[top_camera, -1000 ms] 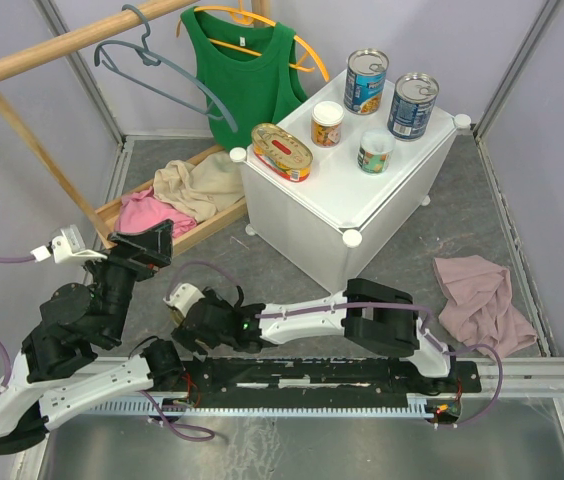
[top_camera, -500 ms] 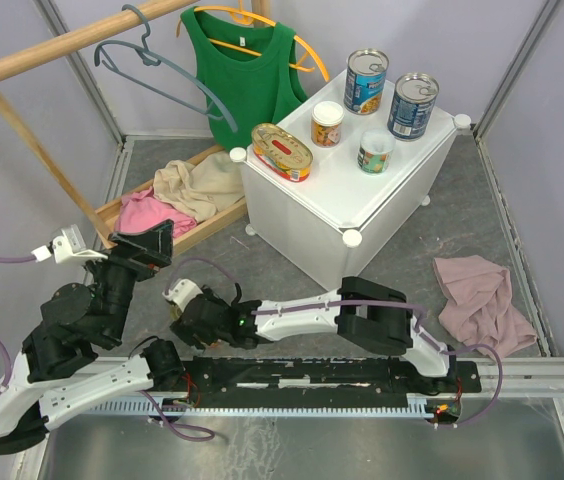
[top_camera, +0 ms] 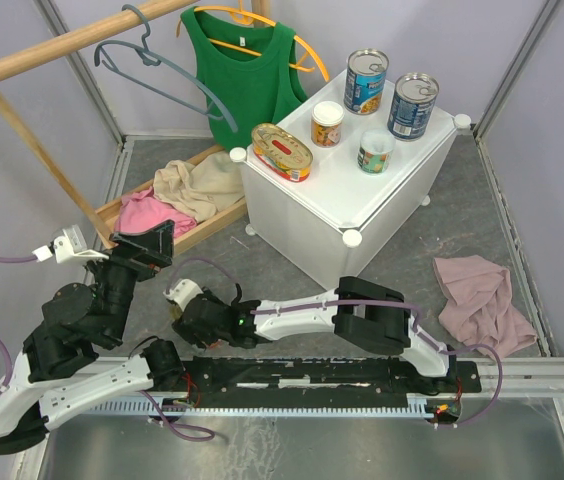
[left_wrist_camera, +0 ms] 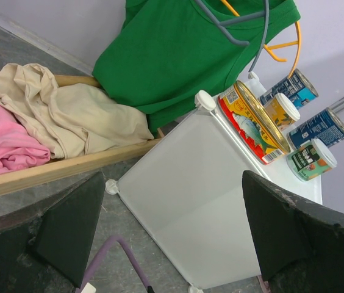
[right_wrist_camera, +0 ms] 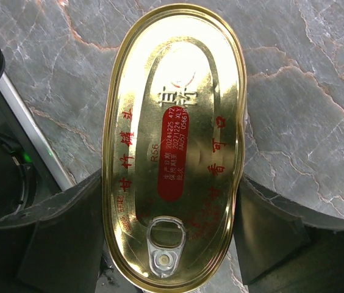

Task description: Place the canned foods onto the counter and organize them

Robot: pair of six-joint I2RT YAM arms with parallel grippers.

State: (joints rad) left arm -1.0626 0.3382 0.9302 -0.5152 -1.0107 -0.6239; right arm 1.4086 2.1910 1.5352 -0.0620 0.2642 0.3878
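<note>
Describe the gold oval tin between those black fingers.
The gold oval tin looks like shiny metal, lid up, with a pull tab near one end, red Chinese characters and a red date patch. It sits between the dark fingers of the right end effector, over a grey marbled surface; whether they squeeze it is unclear.

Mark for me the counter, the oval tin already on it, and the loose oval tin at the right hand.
counter (top_camera: 302, 232), top external view, bare front wall.
placed oval tin (top_camera: 282, 149), top external view, its red-labelled lid.
loose oval tin (right_wrist_camera: 175, 122), right wrist view, middle of its gold lid.
</note>
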